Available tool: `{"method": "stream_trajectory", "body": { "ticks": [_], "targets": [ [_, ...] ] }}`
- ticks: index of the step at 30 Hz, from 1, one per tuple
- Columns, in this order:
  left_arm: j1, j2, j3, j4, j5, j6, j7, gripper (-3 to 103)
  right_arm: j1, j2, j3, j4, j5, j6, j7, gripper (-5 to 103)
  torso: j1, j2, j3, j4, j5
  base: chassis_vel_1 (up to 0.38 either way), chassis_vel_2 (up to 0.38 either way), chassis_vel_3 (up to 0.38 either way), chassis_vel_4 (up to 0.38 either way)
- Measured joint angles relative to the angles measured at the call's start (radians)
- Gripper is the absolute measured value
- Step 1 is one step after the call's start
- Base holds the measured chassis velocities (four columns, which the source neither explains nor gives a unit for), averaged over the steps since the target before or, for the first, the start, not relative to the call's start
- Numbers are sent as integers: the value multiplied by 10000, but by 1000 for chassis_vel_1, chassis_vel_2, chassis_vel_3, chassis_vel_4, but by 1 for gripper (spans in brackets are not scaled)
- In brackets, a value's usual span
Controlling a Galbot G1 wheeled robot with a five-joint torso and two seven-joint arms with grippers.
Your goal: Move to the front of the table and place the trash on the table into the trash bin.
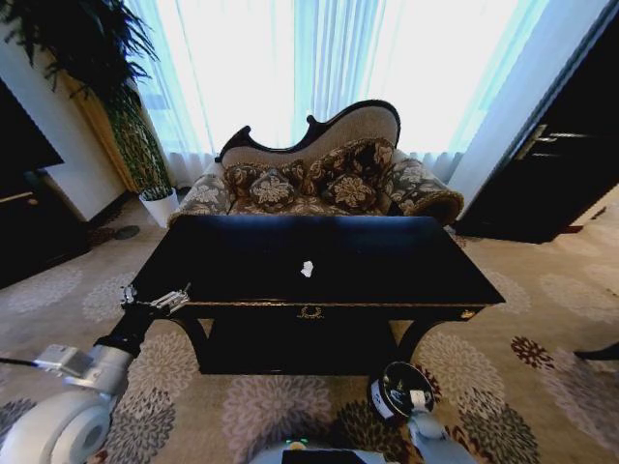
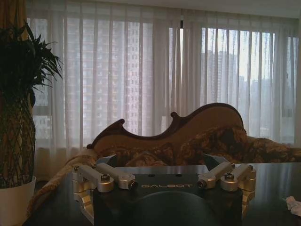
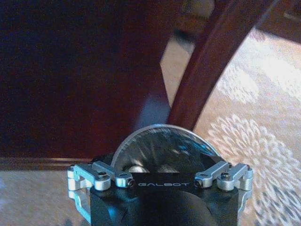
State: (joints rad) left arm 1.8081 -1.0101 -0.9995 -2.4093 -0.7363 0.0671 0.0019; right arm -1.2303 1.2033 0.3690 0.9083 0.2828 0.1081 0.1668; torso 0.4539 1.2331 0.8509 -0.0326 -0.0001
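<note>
The glossy black table (image 1: 397, 261) stands straight ahead, its gold emblem facing me. A crumpled white tissue (image 1: 308, 269), the trash, lies near the middle of its top; the left wrist view catches this tissue (image 2: 294, 205) at the edge. My left gripper (image 1: 155, 300) hovers open at the table's front left corner, apart from the tissue. On the carpet by the front right leg stands the dark round trash bin (image 1: 390, 389). My right gripper (image 1: 418, 402) hangs open just over it, and the right wrist view looks down at the bin's rim (image 3: 160, 134) beside a curved table leg (image 3: 211, 61).
A patterned sofa (image 1: 319, 174) stands right behind the table, before bright curtains. A tall plant in a white pot (image 1: 160, 205) is at the back left. Dark cabinets flank the room at left (image 1: 19, 193) and right (image 1: 551, 174). Patterned carpet surrounds the table.
</note>
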Motion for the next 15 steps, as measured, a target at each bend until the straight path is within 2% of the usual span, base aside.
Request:
{"method": "stream_trajectory", "body": {
  "ticks": [3,4,7,12,15],
  "targets": [
    [0,0,0,0,0,0,0,100,-511,-65,158,482,16,941,-207,100,-1,1,-1,2,-4,0,0,0,0],
    [0,0,0,0,0,0,0,100,-511,-65,158,482,16,941,-207,100,-1,1,-1,2,-4,0,0,0,0],
    [0,0,0,0,0,0,0,100,-1290,-190,324,1243,524,1581,-699,100,0,0,-1,-1,-2,0,0,0,0],
    [0,1,0,0,0,0,0,100,-1829,-246,464,2050,882,1868,-1066,100,-1,1,-1,-2,-1,0,0,0,0],
    [0,0,0,0,0,0,0,100,-2454,-306,672,3138,1174,2025,-1305,100,-1,1,-1,2,-4,0,0,0,0]
  ]
}}
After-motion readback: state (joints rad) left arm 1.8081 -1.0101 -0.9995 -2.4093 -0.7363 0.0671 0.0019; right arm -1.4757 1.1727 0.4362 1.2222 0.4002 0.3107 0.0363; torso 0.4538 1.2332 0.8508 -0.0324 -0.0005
